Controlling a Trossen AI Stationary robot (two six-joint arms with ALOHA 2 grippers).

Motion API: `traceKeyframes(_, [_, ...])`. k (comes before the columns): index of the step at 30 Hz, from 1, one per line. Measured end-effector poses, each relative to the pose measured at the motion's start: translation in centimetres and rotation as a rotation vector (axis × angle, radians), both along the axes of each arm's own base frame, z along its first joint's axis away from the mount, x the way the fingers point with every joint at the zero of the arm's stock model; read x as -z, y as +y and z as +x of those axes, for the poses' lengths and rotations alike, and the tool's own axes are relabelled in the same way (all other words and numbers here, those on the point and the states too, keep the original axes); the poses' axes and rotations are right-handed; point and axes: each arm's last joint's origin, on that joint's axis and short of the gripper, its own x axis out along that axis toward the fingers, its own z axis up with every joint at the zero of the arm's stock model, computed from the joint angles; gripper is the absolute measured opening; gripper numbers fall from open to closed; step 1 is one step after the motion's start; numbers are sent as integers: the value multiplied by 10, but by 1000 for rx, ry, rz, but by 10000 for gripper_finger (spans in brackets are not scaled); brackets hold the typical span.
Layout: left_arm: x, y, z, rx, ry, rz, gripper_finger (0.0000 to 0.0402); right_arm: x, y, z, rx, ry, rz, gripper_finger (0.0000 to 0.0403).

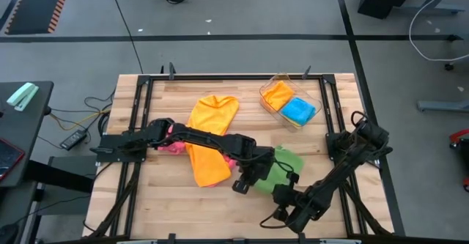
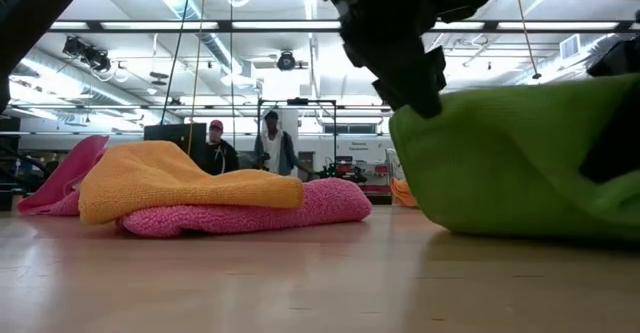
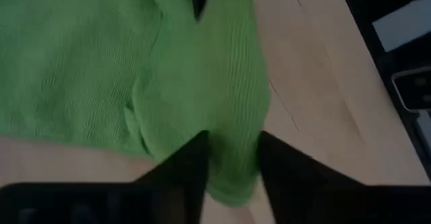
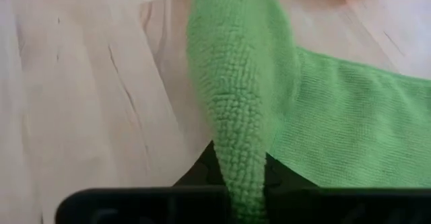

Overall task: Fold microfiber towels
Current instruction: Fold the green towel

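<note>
Right gripper (image 4: 239, 183) pinches a ridge of the green microfiber towel (image 1: 282, 172); left gripper (image 3: 232, 160), fingers parted, straddles its opposite edge. Only the overhead shows orange and blue towels in the clear tray (image 1: 316, 96) beyond both.

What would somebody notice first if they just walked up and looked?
Probably the green towel near the table's front edge, with both robot arms on it: the right claw is pinching a fold, the left claw straddles another edge. Next, the orange towel draped over a pink towel mid-table.
</note>
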Motion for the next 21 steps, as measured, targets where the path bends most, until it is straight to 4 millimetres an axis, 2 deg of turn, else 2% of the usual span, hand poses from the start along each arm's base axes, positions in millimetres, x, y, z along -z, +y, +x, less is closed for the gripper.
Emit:
traceKeyframes(5, [2,1,-5,-11,63,7,233,-1,3,-4,-4,-1,9,13])
traceKeyframes(9, [1,-4,-3,-38,50,-11,273,-1,6,-6,5,-11,27,13])
traceKeyframes(15, [1,-29,-8,11,36,-11,265,-1,7,-7,38,-24,56,13])
traceKeyframes(19, [2,-46,-11,-26,-16,147,247,-2,7,-7,56,-35,75,13])
traceKeyframes(21, [1,-53,-11,-50,-49,174,239,-2,8,-7,56,-40,81,13])
